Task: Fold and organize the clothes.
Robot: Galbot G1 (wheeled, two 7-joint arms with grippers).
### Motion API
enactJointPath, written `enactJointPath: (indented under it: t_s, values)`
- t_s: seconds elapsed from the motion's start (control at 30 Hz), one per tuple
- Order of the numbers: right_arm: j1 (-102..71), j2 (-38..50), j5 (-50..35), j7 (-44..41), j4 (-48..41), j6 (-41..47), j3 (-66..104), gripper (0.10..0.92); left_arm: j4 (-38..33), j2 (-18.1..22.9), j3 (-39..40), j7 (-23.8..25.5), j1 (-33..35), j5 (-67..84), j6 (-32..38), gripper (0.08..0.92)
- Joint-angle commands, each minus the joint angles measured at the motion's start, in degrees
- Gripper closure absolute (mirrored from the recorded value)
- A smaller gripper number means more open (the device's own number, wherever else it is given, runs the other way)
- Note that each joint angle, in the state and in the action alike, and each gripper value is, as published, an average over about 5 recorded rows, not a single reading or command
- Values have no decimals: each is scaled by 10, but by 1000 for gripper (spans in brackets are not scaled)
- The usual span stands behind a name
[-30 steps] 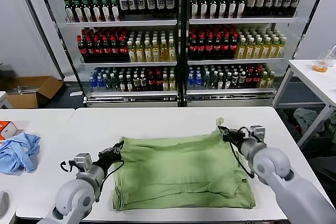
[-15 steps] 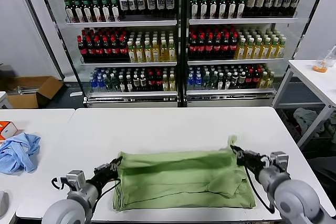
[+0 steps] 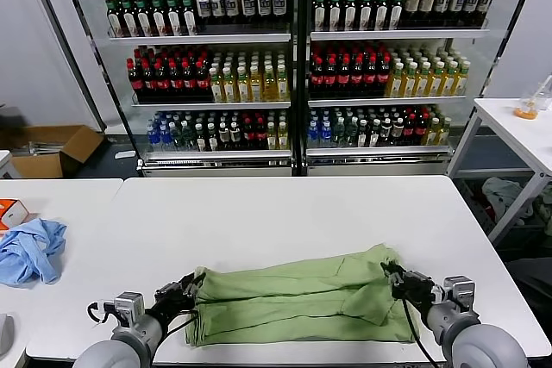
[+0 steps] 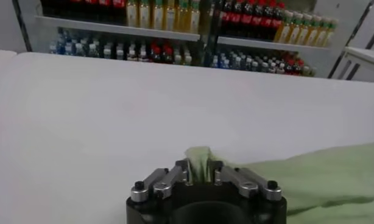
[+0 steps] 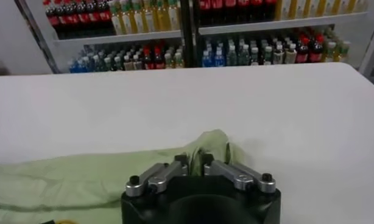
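Note:
A light green shirt [image 3: 297, 295] lies folded into a long band near the front edge of the white table [image 3: 285, 213], plain side up. My left gripper [image 3: 185, 286] is opening at the shirt's left end; in the left wrist view [image 4: 200, 171] a pinch of green cloth [image 4: 199, 157] stands between the fingers. My right gripper [image 3: 392, 275] is opening at the shirt's right end; in the right wrist view [image 5: 195, 164] green cloth [image 5: 208, 145] bunches at the fingertips. Both grippers are low over the table.
A light blue garment [image 3: 30, 247] and an orange-and-white box [image 3: 10, 211] lie on the left table. Glass-door fridges [image 3: 293, 58] full of bottles stand behind. Another white table [image 3: 517, 131] with an orange item is at the right.
Both grippers have pulled the shirt's far edge toward the front of the table, folding it over itself. The shirt went from a broad spread to a narrow band.

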State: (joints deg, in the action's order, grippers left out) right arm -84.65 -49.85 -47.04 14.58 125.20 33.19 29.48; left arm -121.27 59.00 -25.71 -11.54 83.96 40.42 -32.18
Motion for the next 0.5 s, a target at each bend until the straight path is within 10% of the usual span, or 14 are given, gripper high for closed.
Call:
enactJointPath:
  t_s: [0.03,0.5]
  values:
    - [-25,-6,48,1,26,0,-1,622,-49,57,-1,-41,40,-96,23,632]
    - [-21,-14,69,1,18,-1,-25,242,-35,174,35,-90,108,-264,80,232]
